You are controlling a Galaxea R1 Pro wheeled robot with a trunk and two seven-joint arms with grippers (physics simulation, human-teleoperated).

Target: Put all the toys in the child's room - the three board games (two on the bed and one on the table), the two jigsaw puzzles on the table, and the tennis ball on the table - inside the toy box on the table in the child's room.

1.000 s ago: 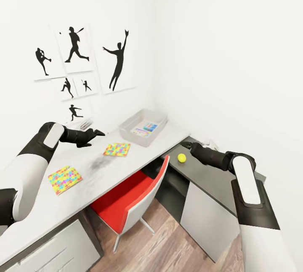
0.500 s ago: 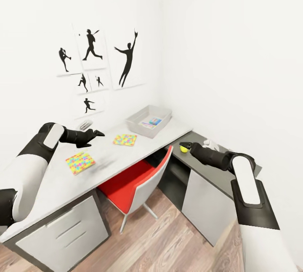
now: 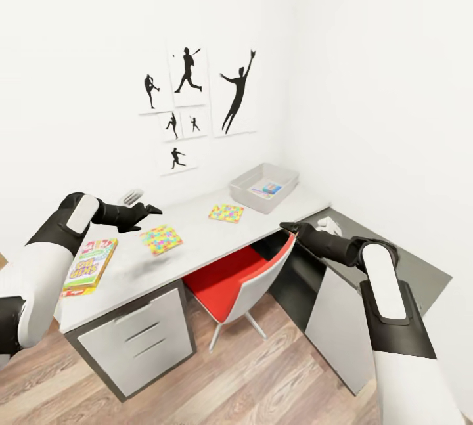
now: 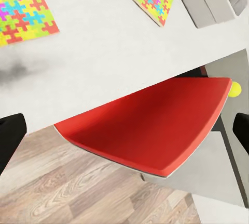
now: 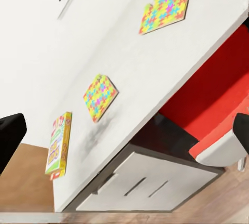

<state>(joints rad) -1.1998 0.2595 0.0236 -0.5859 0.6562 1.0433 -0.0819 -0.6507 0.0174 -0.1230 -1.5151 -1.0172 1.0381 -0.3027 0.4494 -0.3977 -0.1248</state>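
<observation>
Blue game lies in the box (image 3: 264,186); two puzzles (image 3: 161,240), one game (image 3: 90,265) (tabletop) and ball (image 4: 236,89) remain; both claws wide, empty.

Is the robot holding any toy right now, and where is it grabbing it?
No. The left gripper and the right gripper are both open and empty.

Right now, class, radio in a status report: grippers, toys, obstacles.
Left gripper and right gripper open, empty. Both jigsaw puzzles on table. Red chair under it.
</observation>
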